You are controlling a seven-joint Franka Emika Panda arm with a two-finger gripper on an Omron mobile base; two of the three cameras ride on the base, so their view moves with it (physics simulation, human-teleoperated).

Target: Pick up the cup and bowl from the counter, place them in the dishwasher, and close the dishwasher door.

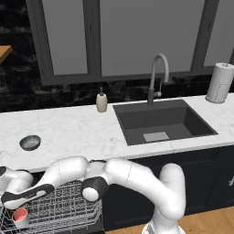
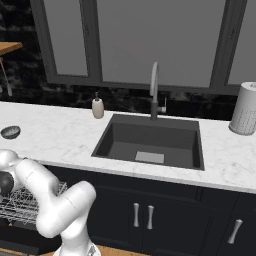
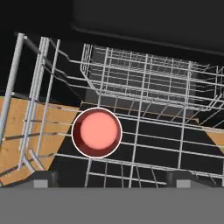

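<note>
The cup (image 3: 96, 132) stands upright in the rack (image 3: 144, 87), red inside facing up, and the gripper (image 3: 109, 179) hangs just over it with its fingers spread wide on either side, touching nothing. From the left base view the cup (image 1: 20, 216) sits at the rack's (image 1: 64, 205) near left corner, under the hand. The right base view shows the bowl (image 2: 10, 132) on the counter (image 2: 55, 135), above the rack and well left of the sink (image 2: 150, 142).

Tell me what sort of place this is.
A kitchen, rendered: a white marble counter with an inset dark sink and faucet, and below it a pulled-out dishwasher rack holding a cup.
</note>
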